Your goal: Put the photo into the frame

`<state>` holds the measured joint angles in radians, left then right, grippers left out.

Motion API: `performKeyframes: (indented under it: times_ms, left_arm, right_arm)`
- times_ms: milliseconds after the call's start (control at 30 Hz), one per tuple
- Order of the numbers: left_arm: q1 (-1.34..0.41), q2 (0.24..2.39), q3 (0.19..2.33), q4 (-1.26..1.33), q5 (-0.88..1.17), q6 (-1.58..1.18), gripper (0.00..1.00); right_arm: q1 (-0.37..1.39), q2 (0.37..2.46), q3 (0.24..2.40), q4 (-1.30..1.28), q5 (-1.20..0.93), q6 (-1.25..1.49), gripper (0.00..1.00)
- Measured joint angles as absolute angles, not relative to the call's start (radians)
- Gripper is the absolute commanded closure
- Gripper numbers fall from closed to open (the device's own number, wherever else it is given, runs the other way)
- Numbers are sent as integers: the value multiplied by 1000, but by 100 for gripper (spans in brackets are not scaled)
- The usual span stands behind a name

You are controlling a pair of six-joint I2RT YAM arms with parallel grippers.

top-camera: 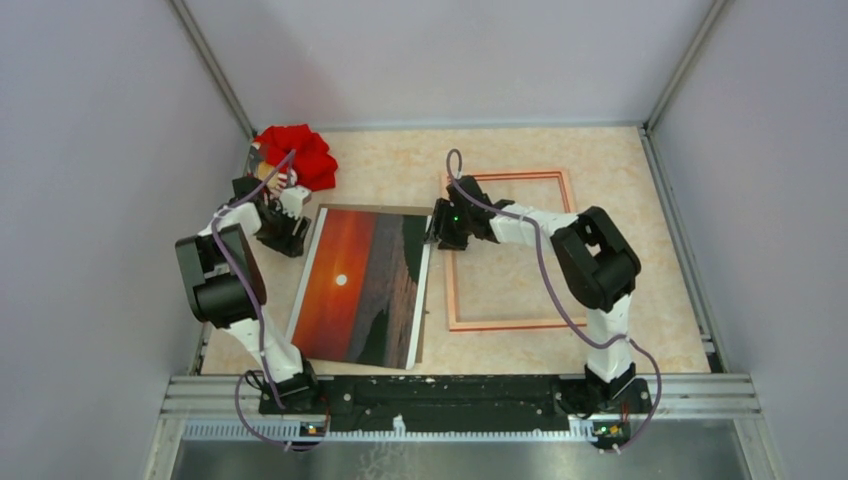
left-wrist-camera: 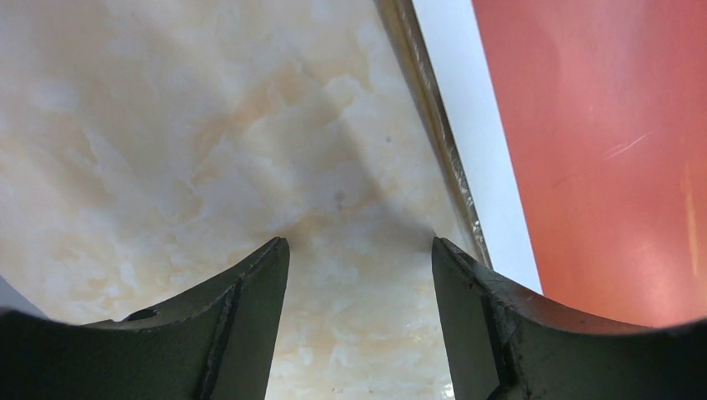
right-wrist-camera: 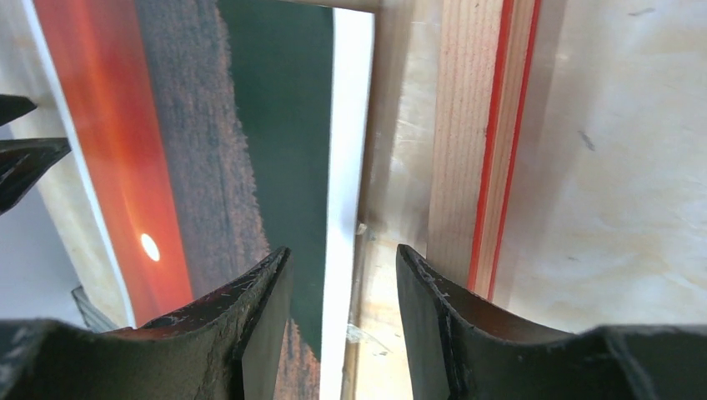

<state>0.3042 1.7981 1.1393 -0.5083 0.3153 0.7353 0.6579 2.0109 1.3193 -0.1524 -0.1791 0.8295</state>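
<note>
The photo (top-camera: 365,285), a red-orange sunset print with a white border, lies face up at centre-left on the table. The frame (top-camera: 505,325) lies to its right, pale wood side up with a red edge showing. My left gripper (top-camera: 290,235) is open and empty just outside the photo's far left corner. In the left wrist view the gripper (left-wrist-camera: 360,242) has bare table between its fingers, and the photo (left-wrist-camera: 600,150) is to its right. My right gripper (top-camera: 440,230) is open. In the right wrist view it (right-wrist-camera: 343,250) straddles the photo's (right-wrist-camera: 275,108) right white border, beside the frame's (right-wrist-camera: 454,142) left rail.
A thin brown panel edge (top-camera: 375,208) shows under the photo's far side and along its edge in the left wrist view (left-wrist-camera: 433,108). A crumpled red cloth (top-camera: 298,155) lies at the back left corner, behind the left arm. Grey walls close the table in.
</note>
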Motion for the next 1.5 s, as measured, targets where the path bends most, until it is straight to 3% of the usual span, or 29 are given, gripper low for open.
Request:
performKeyframes:
  times_ms: [433, 833, 1500]
  left_arm:
    - [315, 1745, 1064, -500, 303, 757, 31]
    - [301, 1736, 1039, -464, 327, 735, 41]
    - [280, 1737, 1032, -386, 281, 735, 42]
  right_arm:
    - [652, 1997, 1283, -147, -184, 835, 49]
    - [648, 2053, 1281, 3, -313, 974, 50]
    - [626, 1998, 1191, 248, -456, 1114, 54]
